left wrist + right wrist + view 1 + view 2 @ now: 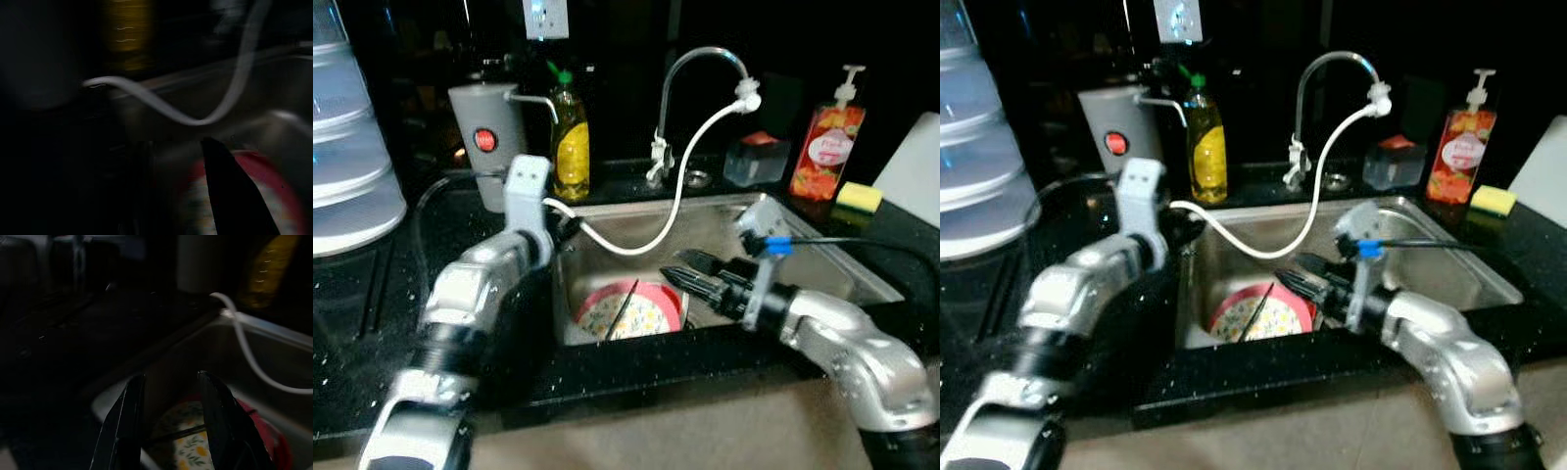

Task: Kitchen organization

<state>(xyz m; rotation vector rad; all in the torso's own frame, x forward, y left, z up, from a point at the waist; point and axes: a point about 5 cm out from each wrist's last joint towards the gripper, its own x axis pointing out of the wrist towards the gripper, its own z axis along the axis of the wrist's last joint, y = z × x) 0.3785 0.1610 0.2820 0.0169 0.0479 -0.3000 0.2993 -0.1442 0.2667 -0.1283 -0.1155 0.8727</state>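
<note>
1. The black speckled tabletop (372,323) ran across the scene, with a stainless steel sink (822,269) set into it.
2. A stack of clear plastic tiers (347,147) stood at the far left of the tabletop.
3. A grey kettle-like container with a round red sticker (487,137) stood behind the sink's left corner, just beside a yellow dish-soap bottle with a green cap (570,137).
4. A curved chrome faucet (690,73) rose behind the sink, and a white hose (680,186) looped from its spout down to the sink's left rim.
5. An orange pump soap bottle (827,147) stood to the right of the faucet, near a yellow sponge (859,197).
6. A red-rimmed plate with a floral pattern (631,311) lay in the sink's front left part, with a thin dark stick-like utensil (623,305) resting across it.
7. The right tool (690,271) hovered above the sink just right of the plate, its fingers parted and empty.
8. The left tool (234,196) hung at the sink's left edge, to the left of the plate; whether it was open or closed could not be told.
</note>
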